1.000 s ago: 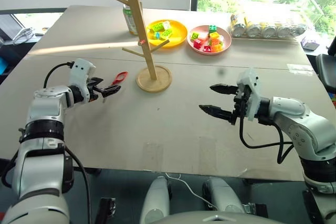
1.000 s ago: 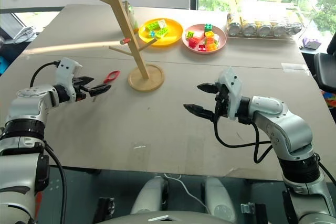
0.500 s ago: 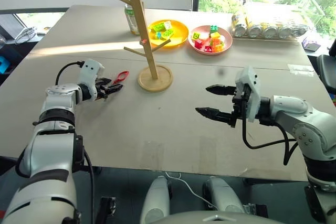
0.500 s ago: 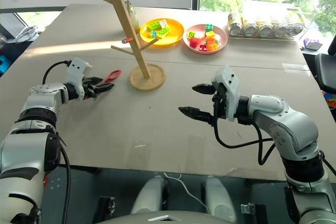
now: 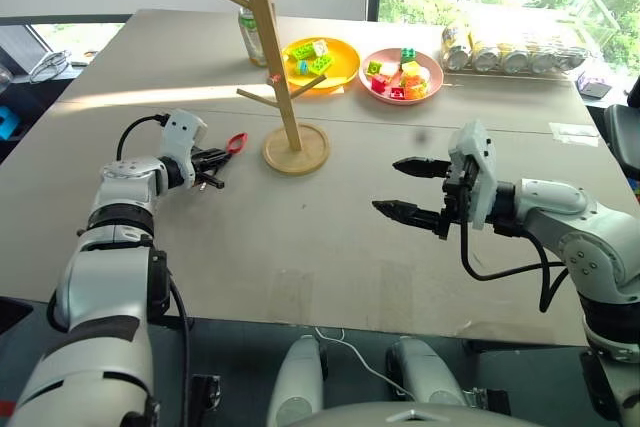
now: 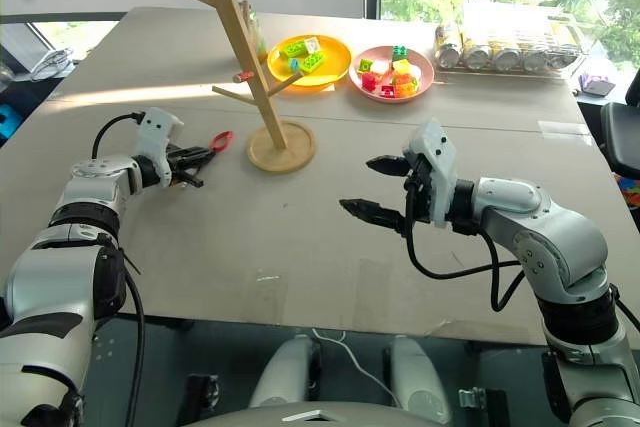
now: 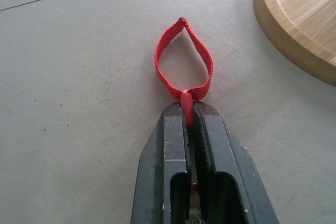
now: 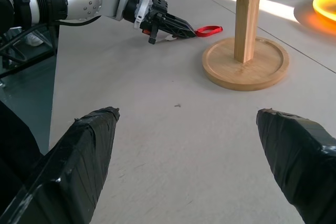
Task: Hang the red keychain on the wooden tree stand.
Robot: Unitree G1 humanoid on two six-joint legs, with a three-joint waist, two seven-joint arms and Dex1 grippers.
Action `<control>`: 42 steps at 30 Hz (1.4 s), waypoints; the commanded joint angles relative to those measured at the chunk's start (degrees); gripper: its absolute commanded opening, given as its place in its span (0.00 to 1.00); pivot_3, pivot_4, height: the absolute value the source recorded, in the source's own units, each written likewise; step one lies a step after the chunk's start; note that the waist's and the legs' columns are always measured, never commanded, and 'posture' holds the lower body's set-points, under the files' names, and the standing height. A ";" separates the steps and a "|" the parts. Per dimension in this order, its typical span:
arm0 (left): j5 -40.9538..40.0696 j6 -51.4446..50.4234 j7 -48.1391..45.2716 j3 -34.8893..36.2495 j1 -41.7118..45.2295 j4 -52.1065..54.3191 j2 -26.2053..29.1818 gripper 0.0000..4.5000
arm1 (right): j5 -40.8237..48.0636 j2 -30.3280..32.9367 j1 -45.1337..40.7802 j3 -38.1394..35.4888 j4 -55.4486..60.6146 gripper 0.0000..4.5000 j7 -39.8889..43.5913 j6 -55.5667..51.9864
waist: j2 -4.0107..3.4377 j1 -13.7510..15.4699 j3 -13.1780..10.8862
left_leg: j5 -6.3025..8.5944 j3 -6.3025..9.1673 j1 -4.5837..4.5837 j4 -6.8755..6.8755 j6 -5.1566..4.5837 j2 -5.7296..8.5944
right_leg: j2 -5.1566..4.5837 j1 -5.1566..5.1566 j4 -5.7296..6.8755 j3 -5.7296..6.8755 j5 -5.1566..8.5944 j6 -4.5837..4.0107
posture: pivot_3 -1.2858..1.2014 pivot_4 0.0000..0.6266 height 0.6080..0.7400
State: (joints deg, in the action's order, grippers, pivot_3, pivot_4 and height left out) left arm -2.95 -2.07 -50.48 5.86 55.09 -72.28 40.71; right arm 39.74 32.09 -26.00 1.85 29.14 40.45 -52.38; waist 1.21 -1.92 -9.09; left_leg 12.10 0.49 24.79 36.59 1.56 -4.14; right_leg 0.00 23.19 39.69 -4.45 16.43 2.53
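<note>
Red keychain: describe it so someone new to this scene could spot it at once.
On the table's robot-left side stands the wooden tree stand. Just left of its round base, the left gripper pinches the red keychain: a thin woven loop, unlike the chunky bricks on the plates.

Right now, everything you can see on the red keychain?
The red keychain is a small loop of flat woven red strap, teardrop-shaped and open. It lies low on the grey table, beside the round base of the wooden tree stand without touching it. The left tool is shut on its pinched end; the loop points away from the fingers.
</note>
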 commanded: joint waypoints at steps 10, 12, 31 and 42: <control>-10.75 -10.38 16.61 15.37 -37.89 77.29 -5.39 0.01 | -3.44 -2.17 7.51 -0.38 6.26 1.00 -7.46 4.89 | 0.07 -0.15 -0.01 | -0.03 -0.08 -0.04 0.01 0.06 -0.07 | -0.06 0.05 0.12 -0.10 0.00 -0.02 | 0.52 0.24 1.00; -9.44 -11.21 20.55 15.45 -41.44 86.33 -7.08 0.01 | -4.95 -2.40 7.26 -0.04 5.41 1.00 -7.54 6.89 | 0.11 0.04 0.00 | -0.03 -0.04 -0.07 0.09 0.05 -0.05 | -0.05 -0.03 0.14 -0.08 0.00 -0.01 | 0.52 0.24 1.00; -3.02 -6.13 26.55 3.73 -38.31 97.56 -11.58 0.01 | 0.88 -2.78 0.49 -5.08 8.56 1.00 -9.07 8.41 | 0.12 -0.39 0.00 | -0.02 -0.02 -0.08 0.10 0.05 -0.02 | -0.01 -0.06 0.07 -0.09 0.00 -0.02 | 0.52 0.24 1.00; -2.08 -1.74 27.01 4.23 -37.83 94.19 -11.35 0.01 | 4.30 -2.05 0.45 -6.07 11.60 1.00 -14.24 5.95 | 0.12 -0.21 0.00 | -0.02 -0.03 -0.07 0.10 0.04 -0.03 | -0.01 -0.06 0.06 -0.08 0.00 -0.02 | 0.52 0.24 1.00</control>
State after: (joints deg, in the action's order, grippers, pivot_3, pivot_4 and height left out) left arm -5.63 -5.41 -24.49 8.83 16.38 20.79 29.00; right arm 43.03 29.55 -25.27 -2.63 38.27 26.82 -46.81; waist 1.32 -2.12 -9.09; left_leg 12.07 0.46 24.72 36.69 1.60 -4.17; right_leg -0.01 23.13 39.75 -4.53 16.43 2.52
